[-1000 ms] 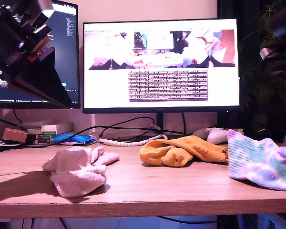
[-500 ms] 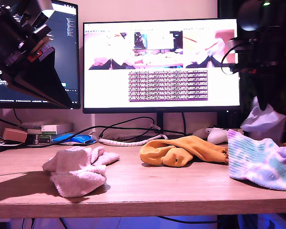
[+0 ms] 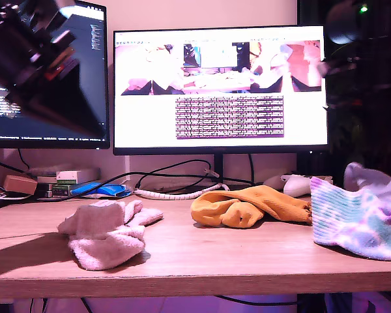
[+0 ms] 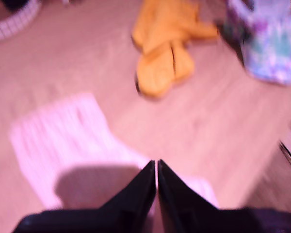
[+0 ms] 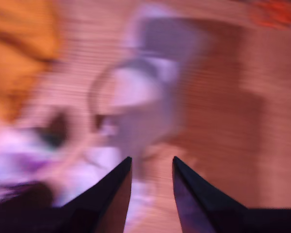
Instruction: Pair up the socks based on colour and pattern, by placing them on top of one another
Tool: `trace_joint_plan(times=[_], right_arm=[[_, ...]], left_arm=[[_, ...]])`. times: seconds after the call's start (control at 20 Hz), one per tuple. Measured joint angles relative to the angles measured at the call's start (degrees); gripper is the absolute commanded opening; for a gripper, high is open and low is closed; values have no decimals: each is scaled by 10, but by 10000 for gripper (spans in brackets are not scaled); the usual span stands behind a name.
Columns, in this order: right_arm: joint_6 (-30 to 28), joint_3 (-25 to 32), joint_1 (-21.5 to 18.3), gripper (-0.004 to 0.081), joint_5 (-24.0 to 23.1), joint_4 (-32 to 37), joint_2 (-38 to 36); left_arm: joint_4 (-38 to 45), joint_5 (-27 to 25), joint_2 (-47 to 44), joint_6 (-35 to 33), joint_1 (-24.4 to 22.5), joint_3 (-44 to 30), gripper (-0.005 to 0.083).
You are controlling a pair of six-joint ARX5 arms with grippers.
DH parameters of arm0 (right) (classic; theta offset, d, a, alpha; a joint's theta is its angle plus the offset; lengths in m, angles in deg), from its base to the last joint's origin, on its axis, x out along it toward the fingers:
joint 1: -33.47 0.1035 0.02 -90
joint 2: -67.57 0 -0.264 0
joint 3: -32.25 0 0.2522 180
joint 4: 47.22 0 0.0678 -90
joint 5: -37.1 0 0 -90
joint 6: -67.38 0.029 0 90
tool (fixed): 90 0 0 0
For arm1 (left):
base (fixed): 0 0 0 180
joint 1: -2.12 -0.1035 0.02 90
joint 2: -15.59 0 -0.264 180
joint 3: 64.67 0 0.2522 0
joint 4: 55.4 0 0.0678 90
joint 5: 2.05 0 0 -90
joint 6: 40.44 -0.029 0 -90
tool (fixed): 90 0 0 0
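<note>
Fluffy pink socks (image 3: 107, 233) heaped toward the exterior view's left on wooden desk (image 3: 202, 261), mustard socks (image 3: 247, 206) mid-desk, tie-dye socks (image 3: 355, 218) at its right, monitor (image 3: 220, 88) behind, first gripper (image 4: 156, 167) pressed together, second gripper (image 5: 152, 167) parted, empty.

Our first claw (image 4: 156, 167) shows as two dark fingers (image 4: 136, 191) pressed together with only a hairline between them, nothing caught there. Beneath it lies the fluffy pale pink sock (image 4: 68, 145), blurred, with the claw's shadow falling across it on the wooden tabletop (image 4: 223, 131). Farther out rest the mustard-yellow socks (image 4: 165, 48), bunched together. Beside them, apart, sits the blue-purple tie-dye sock (image 4: 271, 46), with a paler piece of cloth (image 4: 262, 7) at its far edge. A white ribbed cable (image 4: 14, 22) curls nearby.
</note>
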Motion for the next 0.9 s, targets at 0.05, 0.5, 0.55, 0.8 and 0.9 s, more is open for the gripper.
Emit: trace_joint_plan(times=[0.05, 0.5, 0.55, 0.8, 0.9], right_arm=[[0, 0, 7, 211, 22, 1, 0], [7, 25, 20, -11, 136, 88, -88], [13, 50, 20, -11, 137, 118, -123], [15, 213, 20, -11, 140, 247, -263], [14, 280, 19, -11, 164, 272, -320]], left_arm=[[14, 2, 0, 0, 0, 0, -23], [52, 8, 10, 0, 0, 0, -23], [56, 8, 10, 0, 0, 0, -23], [101, 18, 13, 0, 0, -1, -23], [131, 31, 26, 0, 0, -1, -23]])
